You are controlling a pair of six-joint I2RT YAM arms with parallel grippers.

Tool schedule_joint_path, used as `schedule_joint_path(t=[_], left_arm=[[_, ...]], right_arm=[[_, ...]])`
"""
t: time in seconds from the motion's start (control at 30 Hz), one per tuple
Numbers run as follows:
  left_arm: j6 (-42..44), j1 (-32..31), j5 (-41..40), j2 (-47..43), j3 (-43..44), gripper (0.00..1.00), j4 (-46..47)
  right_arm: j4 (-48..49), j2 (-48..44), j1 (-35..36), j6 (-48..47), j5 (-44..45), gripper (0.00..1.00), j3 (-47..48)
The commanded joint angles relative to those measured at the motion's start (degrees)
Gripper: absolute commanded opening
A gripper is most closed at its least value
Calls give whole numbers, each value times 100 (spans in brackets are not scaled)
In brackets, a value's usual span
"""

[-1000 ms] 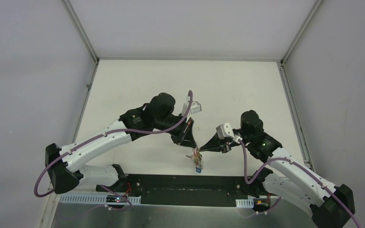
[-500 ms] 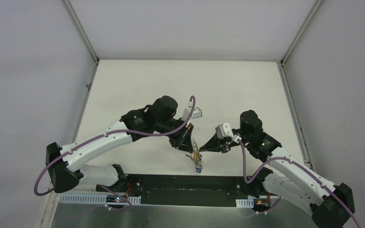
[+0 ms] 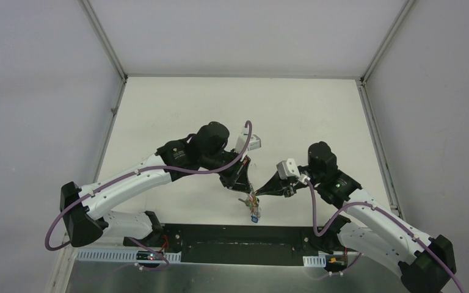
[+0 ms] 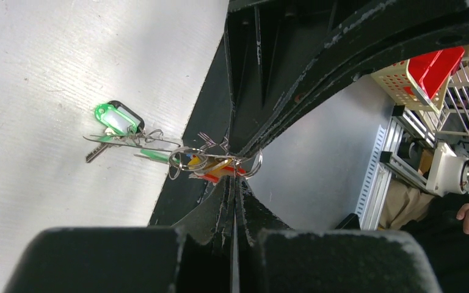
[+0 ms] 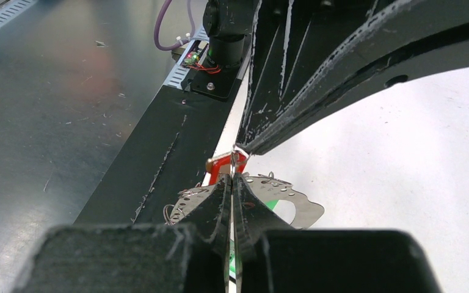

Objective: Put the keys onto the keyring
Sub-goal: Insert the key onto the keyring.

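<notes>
The left gripper (image 3: 247, 188) and the right gripper (image 3: 261, 193) meet tip to tip just past the far edge of the black base plate (image 3: 238, 235), well above the white table (image 3: 299, 122). Both pairs of fingers are pressed fully together; neither wrist view shows a gap between them.

The keys (image 4: 210, 177) sit in 1 tangled bunch at that meeting point, over the plate's far edge. A red head and a yellow one lie against the left fingertips (image 4: 220, 201). A green-headed key and a green tag (image 4: 117, 118) hang in the air above the table.

A thin grey curve of the keyring (image 4: 256, 165) bends around the tips on the plate's side. In the right wrist view the red head is just beyond that gripper's tips. A flat silver piece (image 5: 299, 204) with small holes lies beside it, on the side away from the plate.

Which part of the bunch each gripper is pinching cannot be told
</notes>
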Motion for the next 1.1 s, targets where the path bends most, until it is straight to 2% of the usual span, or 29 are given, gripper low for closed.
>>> schedule_joint_path(t=[0.0,0.6,1.07], left_arm=[[-80,-83,28,72,215,0,364],[-110,-97,80,-208,101,0,407],[-461,-100,400,60,267,0,130]], right_arm=[[206,-34,32,-158,-178,0,174],[161,-16,64,-182,-98,0,163],[145,3,90,-171,-53,0,183]])
